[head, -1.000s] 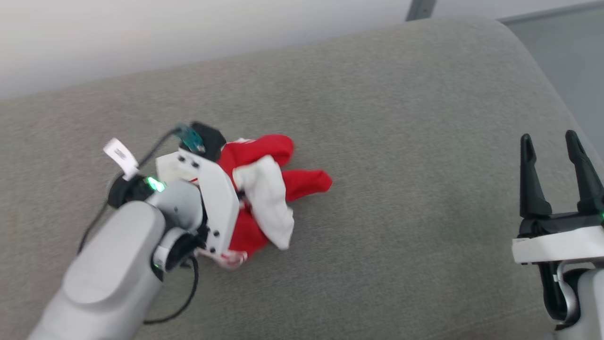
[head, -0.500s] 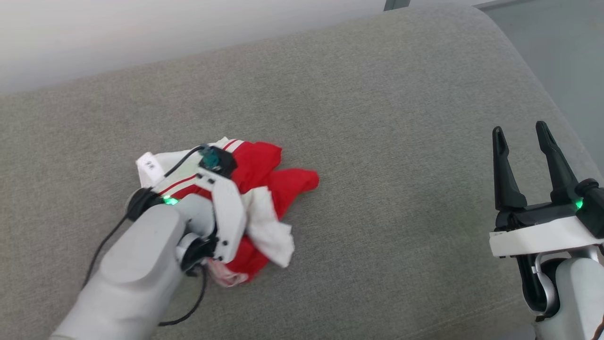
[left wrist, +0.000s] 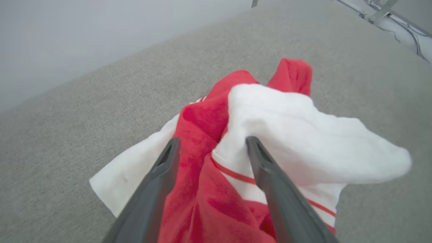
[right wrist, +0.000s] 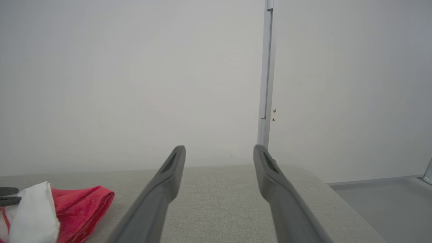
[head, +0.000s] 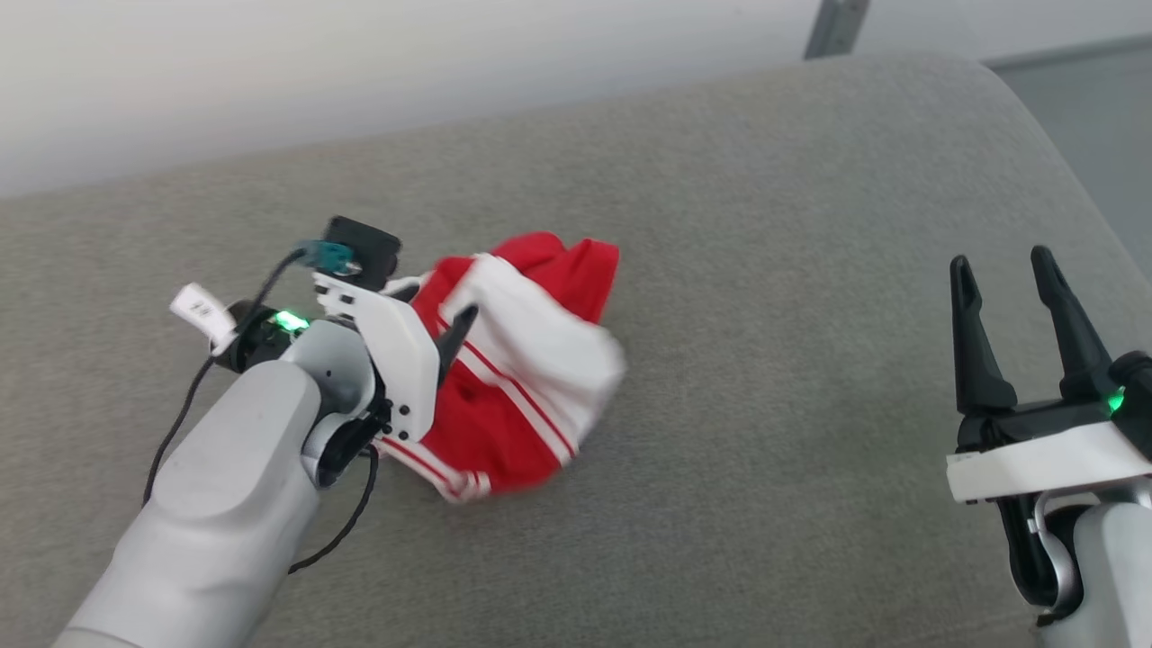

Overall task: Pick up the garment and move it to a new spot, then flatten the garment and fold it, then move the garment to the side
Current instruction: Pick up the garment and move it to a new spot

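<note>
Red cloth with white sleeve ends and thin white stripes makes up the garment [head: 517, 396], which lies crumpled in a loose heap on a grey fabric-covered cushion [head: 774, 225]. The heap sits in the left part of the cushion, some way in from the far edge and well apart from the rounded far right corner. One white sleeve end drapes over the top of the heap towards the right. A red fold pokes out on the side nearest the far edge.

The left gripper [left wrist: 212, 141] is down at the heap with its two dark fingers spread apart. In the left wrist view bunched red and white cloth lies between and around the fingers, which are not pinched on it. A black cable [head: 180, 423] loops along the pale left forearm, and a small white tag [head: 202, 310] sticks out near the wrist.

The right gripper [head: 1002, 258] is near the cushion's right edge, well apart from the garment, with its fingers spread and nothing between them. Behind the cushion stands a plain pale wall [head: 360, 72] with a narrow metal strip [right wrist: 266, 84] running up it beyond the far right corner.
</note>
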Robot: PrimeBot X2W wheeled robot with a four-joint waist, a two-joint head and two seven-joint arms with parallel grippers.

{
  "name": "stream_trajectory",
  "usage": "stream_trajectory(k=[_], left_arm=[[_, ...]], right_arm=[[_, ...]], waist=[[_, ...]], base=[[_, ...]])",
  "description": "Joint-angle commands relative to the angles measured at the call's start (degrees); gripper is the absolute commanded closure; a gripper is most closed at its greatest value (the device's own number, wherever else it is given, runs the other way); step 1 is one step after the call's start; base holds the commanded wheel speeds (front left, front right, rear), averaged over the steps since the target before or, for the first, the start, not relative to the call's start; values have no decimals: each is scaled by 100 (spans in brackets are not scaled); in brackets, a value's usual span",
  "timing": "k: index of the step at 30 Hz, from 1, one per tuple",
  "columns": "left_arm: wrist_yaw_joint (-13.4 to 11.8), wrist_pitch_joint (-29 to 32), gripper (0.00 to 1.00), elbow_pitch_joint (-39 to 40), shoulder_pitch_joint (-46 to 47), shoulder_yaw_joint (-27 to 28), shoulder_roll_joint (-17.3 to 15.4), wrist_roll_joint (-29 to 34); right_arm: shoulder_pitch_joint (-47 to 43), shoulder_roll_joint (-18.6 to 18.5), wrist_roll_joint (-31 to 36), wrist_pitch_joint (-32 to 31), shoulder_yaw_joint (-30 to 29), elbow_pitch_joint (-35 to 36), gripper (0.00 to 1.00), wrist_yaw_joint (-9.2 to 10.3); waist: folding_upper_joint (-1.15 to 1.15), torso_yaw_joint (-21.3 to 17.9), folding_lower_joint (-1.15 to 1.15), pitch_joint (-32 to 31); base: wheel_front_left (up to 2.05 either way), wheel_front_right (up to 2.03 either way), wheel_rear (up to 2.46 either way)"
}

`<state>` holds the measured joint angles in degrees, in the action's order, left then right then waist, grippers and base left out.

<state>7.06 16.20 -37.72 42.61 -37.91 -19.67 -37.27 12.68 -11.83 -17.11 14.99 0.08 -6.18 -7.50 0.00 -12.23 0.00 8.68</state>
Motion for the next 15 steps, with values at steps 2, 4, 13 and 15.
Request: stream_trajectory(k=[2, 4, 13, 15], left_arm=[[15, -458, 0, 87, -201, 104, -33, -50], [23, -823, 0, 175, -276, 152, -85, -41], [-40, -2378, 0, 433, -865, 438, -322, -18], [-61, -2704, 0, 496, -1014, 536, -407, -16]], right_arm=[[-85, -53, -52, 28, 30, -56, 0, 2], [-134, -83, -50, 28, 34, -88, 0, 2], [-369, -213, 3, 28, 97, -178, 0, 2], [-431, -224, 8, 28, 99, -190, 0, 2]], waist=[[0, 209, 0, -168], [0, 306, 0, -235], [0, 691, 0, -607], [0, 752, 0, -686]], base=[[0, 0, 0], [0, 0, 0], [0, 0, 0], [0, 0, 0]])
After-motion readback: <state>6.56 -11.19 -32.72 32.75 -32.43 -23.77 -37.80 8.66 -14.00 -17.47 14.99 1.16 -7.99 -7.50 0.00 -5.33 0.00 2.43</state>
